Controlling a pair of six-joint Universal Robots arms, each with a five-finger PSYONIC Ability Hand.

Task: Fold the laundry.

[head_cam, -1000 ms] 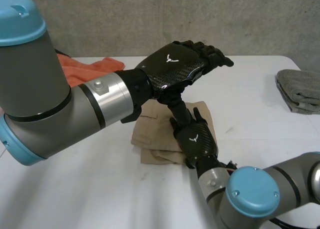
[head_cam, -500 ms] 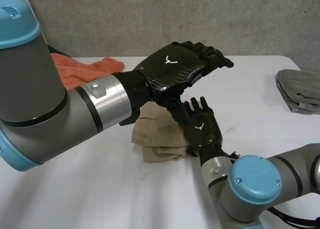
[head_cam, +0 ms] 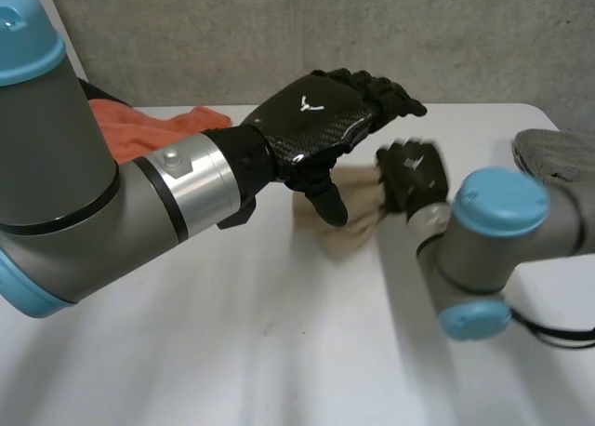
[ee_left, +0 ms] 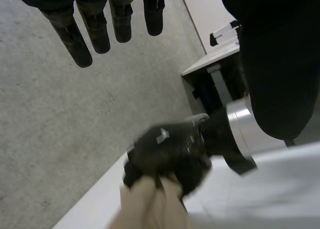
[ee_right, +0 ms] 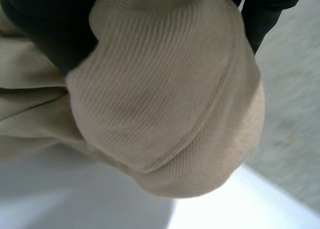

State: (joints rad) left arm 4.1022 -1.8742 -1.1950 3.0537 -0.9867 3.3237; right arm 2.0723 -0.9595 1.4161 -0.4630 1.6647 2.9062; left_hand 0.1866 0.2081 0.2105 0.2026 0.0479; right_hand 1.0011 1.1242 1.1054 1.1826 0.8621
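As right hand (head_cam: pixel 414 175) grips garment (head_cam: pixel 358 219): white table (head_cam: pixel 232 352), wall (head_cam: pixel 279 35).

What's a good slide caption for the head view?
Laundry folding: right hand grips the tan garment beside the open left hand.

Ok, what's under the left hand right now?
The tan garment, bunched and gripped by the right hand, is below the left hand, whose straight fingers hold nothing. The left hand itself covers part of the garment, so that part cannot be seen.
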